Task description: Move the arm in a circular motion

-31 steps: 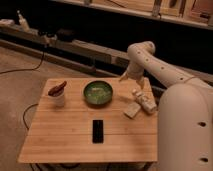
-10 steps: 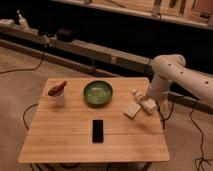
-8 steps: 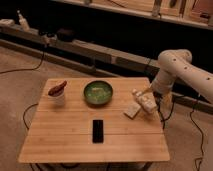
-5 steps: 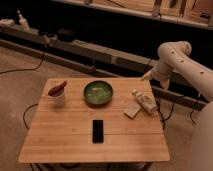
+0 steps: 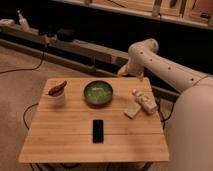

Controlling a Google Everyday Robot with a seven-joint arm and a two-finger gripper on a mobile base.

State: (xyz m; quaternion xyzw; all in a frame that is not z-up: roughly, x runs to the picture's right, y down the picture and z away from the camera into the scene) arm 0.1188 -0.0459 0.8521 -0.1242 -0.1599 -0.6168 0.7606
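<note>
Above the table's (image 5: 60,145) far edge, the gripper (image 5: 123,71) hangs empty.

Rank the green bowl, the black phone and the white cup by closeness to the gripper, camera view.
The gripper hangs past the table's far edge.
1. Green bowl, just front-left of it.
2. Black phone, table's near middle.
3. White cup, far left; close to the phone's rank.

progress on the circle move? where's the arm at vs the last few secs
Done: the arm has swept from near the table's right edge up and back, an arc rather than a straight line. In hand: the gripper now hangs beyond the table's far edge, behind the green bowl, touching nothing. Left: closing the loop; whether a full circle is complete can't be told. Bowl, phone and cup sit unmoved.
</note>
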